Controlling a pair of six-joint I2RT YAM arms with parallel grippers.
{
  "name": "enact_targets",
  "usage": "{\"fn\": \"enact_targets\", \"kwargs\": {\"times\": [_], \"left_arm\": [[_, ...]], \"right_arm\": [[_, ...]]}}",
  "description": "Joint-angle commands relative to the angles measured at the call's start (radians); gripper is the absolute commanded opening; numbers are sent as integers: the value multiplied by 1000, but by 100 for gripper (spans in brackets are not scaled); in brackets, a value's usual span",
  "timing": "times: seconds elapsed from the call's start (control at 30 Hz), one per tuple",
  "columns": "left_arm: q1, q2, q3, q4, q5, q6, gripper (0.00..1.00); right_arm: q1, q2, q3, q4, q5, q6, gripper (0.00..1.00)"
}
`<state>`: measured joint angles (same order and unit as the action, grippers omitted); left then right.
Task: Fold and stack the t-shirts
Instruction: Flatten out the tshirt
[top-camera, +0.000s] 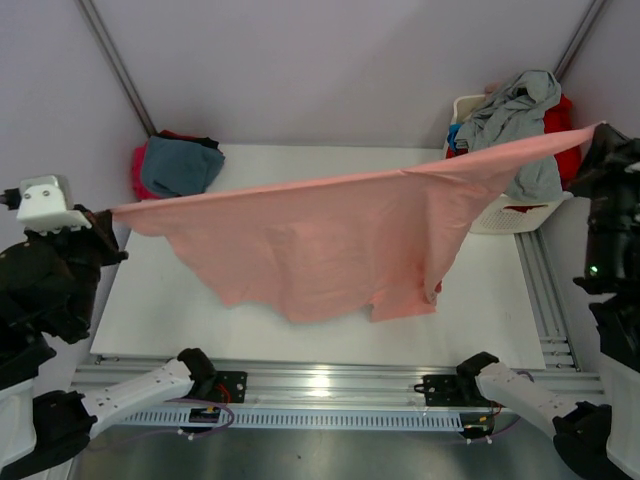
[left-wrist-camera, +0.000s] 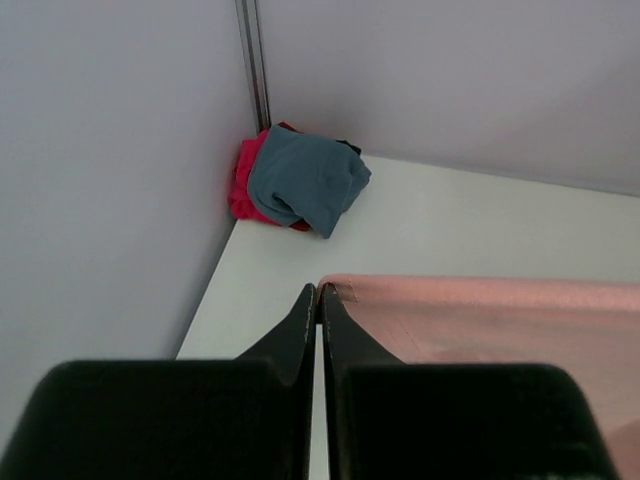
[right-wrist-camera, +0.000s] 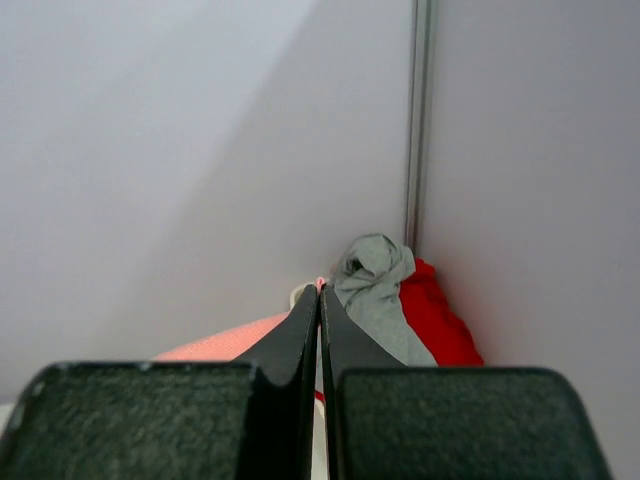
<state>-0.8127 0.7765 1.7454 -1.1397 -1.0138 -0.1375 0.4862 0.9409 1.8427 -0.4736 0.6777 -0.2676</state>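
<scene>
Above table (top-camera: 150, 300), holding pink shirt (top-camera: 320, 235) taut between left gripper (left-wrist-camera: 318, 292) and right gripper (right-wrist-camera: 319, 290), both clamped on its edge. Spreading step. Next: open left gripper.

We see the salmon-pink t-shirt (top-camera: 330, 240) stretched taut in the air, its top edge running from the table's (top-camera: 150, 310) left edge to its far right corner, its lower part sagging in folds onto the middle. A folded teal-blue t-shirt (top-camera: 178, 165) lies on a magenta t-shirt (top-camera: 138, 172) in the far left corner. A crumpled grey t-shirt (top-camera: 520, 115) and a red t-shirt (top-camera: 564, 125) are heaped in the laundry basket (top-camera: 520, 215) at the far right corner.
</scene>
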Motion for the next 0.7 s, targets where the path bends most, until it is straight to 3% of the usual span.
{"fn": "enact_targets", "kwargs": {"times": [0.0, 0.3, 0.53, 0.67], "left_arm": [[17, -69, 66, 47, -91, 117, 0], [17, -210, -127, 495, -253, 525, 0], [17, -204, -150, 482, -240, 503, 0], [17, -175, -132, 369, -189, 402, 0]], "right_arm": [[-3, -102, 61, 107, 31, -73, 0], [8, -243, -65, 300, 56, -177, 0], [38, -197, -42, 187, 40, -157, 0], [48, -177, -86, 168, 37, -130, 0]]}}
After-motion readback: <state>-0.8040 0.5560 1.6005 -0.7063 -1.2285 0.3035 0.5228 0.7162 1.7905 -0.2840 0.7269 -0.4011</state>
